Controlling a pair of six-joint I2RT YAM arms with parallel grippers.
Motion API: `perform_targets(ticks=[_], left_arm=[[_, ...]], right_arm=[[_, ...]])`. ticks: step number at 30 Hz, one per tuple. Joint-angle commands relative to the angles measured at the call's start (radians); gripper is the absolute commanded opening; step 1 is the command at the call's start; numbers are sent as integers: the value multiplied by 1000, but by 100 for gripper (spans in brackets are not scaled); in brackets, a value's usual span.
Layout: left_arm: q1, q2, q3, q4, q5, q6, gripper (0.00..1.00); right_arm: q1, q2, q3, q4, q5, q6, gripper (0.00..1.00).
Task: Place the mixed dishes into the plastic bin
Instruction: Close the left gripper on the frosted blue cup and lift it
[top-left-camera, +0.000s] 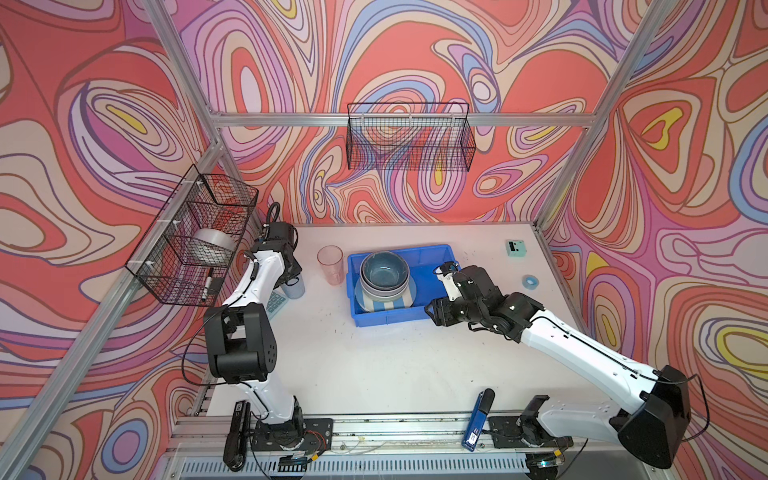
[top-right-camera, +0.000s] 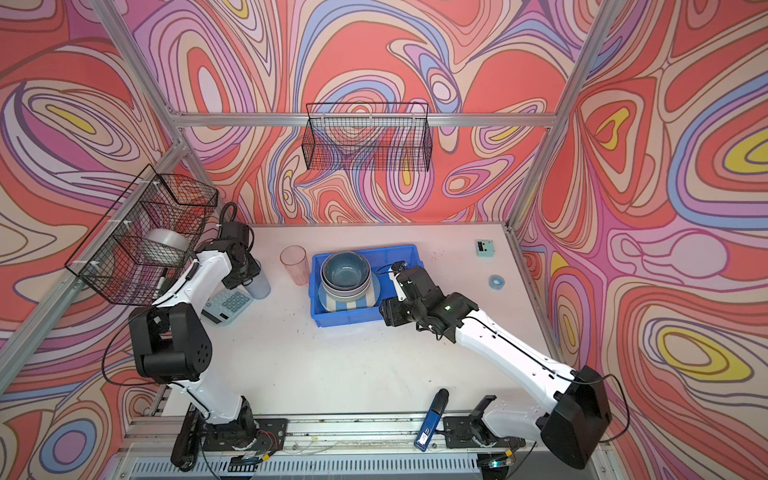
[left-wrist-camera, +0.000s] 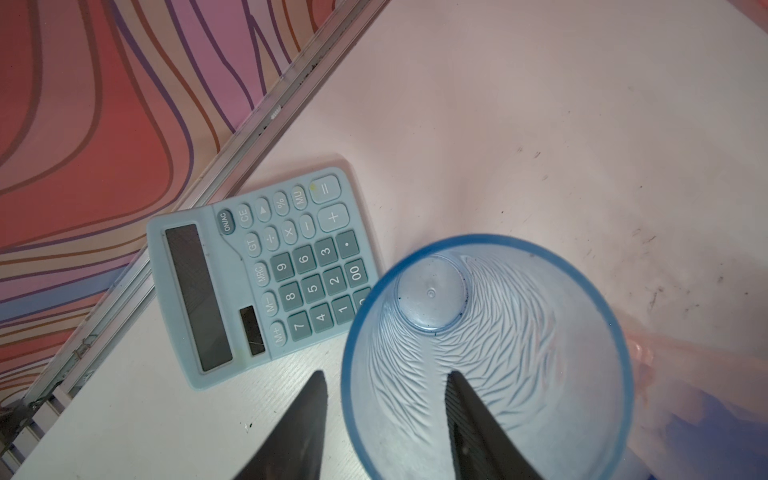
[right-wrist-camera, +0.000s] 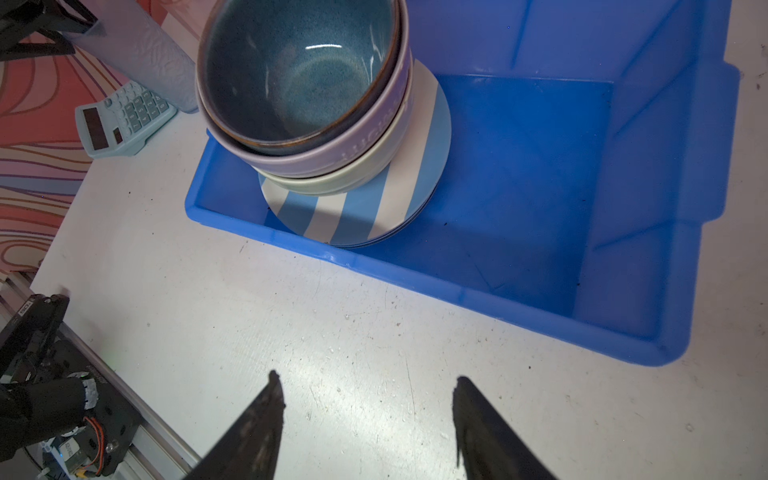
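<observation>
The plastic bin holds a blue-and-white striped plate. On the plate are stacked a pale green bowl, a lavender bowl and a dark blue bowl. A pink cup stands upright just left of the bin. Further left is a grey-blue cup. My left gripper is open astride its rim, one finger inside and one outside. My right gripper is open and empty over bare table by the bin's near right corner.
A pale teal calculator lies beside the grey-blue cup, near the table's left rail. A small blue tape roll and a teal box sit at the far right. Black wire baskets hang on the walls.
</observation>
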Motion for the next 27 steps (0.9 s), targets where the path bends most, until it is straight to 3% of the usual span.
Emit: perform_targets(ticks=[1, 8, 19, 27], left_arm=[[5, 15, -7, 12, 2, -7, 39], [5, 11, -22, 21, 22, -2, 18], [5, -31, -56, 4, 31, 14, 0], [5, -129, -74, -24, 27, 30, 0]], right_arm=[[0, -29, -8, -4, 11, -6, 66], [0, -29, -3, -10, 13, 0, 66], [0, -35, 13, -25, 13, 6, 66], [0, -49, 30, -47, 16, 12, 65]])
